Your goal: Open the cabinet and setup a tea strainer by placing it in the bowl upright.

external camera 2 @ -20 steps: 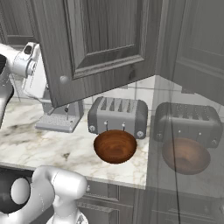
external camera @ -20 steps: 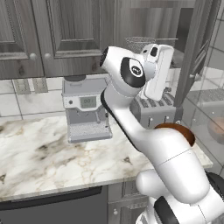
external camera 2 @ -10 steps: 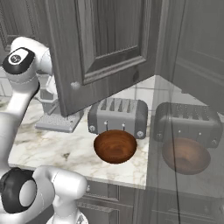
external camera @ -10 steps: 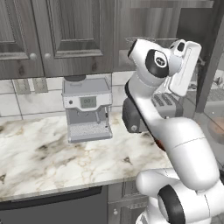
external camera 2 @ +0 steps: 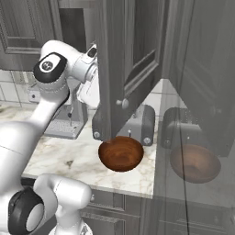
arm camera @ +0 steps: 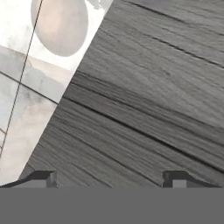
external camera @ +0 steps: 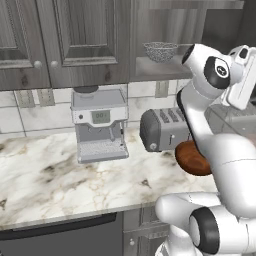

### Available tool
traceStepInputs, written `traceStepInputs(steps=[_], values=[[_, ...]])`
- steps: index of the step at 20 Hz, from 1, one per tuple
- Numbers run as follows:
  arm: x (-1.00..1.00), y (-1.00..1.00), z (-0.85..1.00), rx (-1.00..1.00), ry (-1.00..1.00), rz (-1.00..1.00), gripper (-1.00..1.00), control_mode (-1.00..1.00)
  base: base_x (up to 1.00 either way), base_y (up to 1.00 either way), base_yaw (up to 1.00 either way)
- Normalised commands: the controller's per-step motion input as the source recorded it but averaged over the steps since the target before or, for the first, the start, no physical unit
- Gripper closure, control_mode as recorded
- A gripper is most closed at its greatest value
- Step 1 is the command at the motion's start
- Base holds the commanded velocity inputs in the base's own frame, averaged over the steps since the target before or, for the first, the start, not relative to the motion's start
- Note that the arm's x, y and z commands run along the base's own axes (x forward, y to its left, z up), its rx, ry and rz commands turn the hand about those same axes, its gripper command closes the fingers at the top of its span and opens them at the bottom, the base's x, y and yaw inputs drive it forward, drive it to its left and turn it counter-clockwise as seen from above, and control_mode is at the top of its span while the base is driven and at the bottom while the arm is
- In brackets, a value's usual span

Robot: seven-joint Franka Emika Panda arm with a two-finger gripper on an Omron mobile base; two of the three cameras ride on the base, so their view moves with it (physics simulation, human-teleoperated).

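My gripper [arm camera: 109,177] stands with its jaws spread wide and nothing between them, the two dark fingertips [arm camera: 41,178] well apart at the bottom of the hand view. It faces the grey wood grain of the cabinet [arm camera: 148,96] door at close range, and the door's slanted edge cuts across the upper left of that view, with pale tiled wall beyond it.

From the right base view, I see the hand tucked behind the open cabinet door [external camera 2: 131,59], whose lower corner hangs over the counter just above the bowl [external camera 2: 121,153]. The door's round silver knob [external camera 2: 125,103] faces the camera.

From the left base view, the cabinet shelf lies exposed, and the tea strainer [external camera: 160,51] sits upright on it toward the back, with open room to its left and right. My wrist sits to the right of the strainer, level with the shelf.

Below, the reddish-brown bowl rests near the front edge of the marble counter [external camera: 60,185], just in front of the grey toaster [external camera: 162,129]. The espresso machine [external camera: 98,124] stands to the left, well apart from the toaster, with bare counter ahead of it.
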Motion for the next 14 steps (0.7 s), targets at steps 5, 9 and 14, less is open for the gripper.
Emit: traceStepInputs(steps=[5,9,14], values=[[0.0,-0.24,0.0,0.0,0.0,0.04,-1.0,-1.0,0.0,0.0,0.0],[0.0,0.06,0.0,0.03,0.0,0.0,-1.0,-1.0,0.0,0.0,0.0],[0.0,0.54,-0.01,0.0,0.0,0.0,-1.0,-1.0,0.0,0.0,0.0]])
